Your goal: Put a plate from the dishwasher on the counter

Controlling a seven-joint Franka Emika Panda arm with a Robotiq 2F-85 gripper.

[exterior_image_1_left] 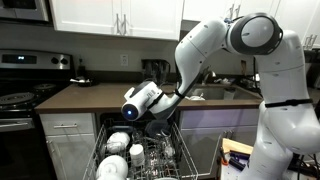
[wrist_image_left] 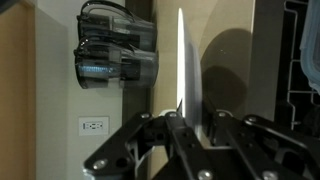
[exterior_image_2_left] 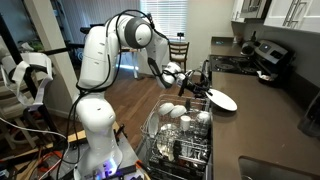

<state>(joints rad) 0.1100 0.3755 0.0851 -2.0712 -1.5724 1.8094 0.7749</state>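
Pinching plate [exterior_image_2_left: 222, 100] rim w/ jaws, mid-frame above counter edge; thin edge grip is prob. risking slip/tilt before reaching bench [exterior_image_2_left: 275, 125].

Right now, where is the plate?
In an exterior view the plate hangs in the shut jaws, above the counter edge, beside the dishwasher rack.

No legible text, brand, number or sign in any view. Stove control panel [exterior_image_1_left: 30, 60], upper left: too small to read. Dark appliance [wrist_image_left: 115, 68], upper left of wrist view: pale patch, possibly label, unreadable.
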